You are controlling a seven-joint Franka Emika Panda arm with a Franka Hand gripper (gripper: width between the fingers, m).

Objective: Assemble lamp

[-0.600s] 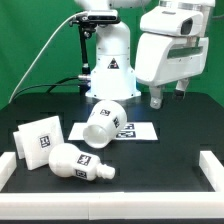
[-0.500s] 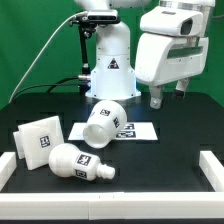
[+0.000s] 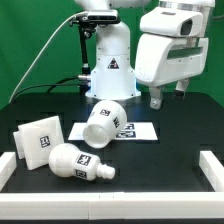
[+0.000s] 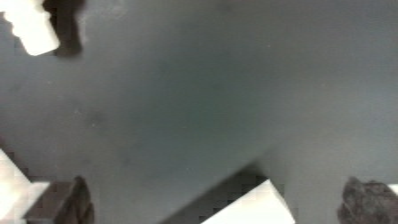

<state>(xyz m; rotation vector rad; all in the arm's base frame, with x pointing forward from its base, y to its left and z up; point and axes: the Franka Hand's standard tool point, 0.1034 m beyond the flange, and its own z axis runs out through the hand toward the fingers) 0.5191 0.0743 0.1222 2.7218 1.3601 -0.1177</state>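
The flat square base (image 3: 40, 139) stands tilted on the black table at the exterior view's left. The rounded bulb (image 3: 78, 161) lies on its side in front of it. The tapered shade (image 3: 106, 123) lies on its side in the middle, resting on the marker board (image 3: 138, 131). My gripper (image 3: 167, 98) hangs high at the exterior view's right, well above the table and apart from all three parts. Its fingers (image 4: 61, 203) stand wide apart with nothing between them. A white corner (image 4: 267, 207) shows between the fingers in the wrist view.
The white robot pedestal (image 3: 110, 68) with a triangle sticker stands at the back centre. White rails (image 3: 214, 169) border the table at both front sides. A cable runs across the back left. A white shape (image 4: 36, 30) shows at a corner of the wrist view.
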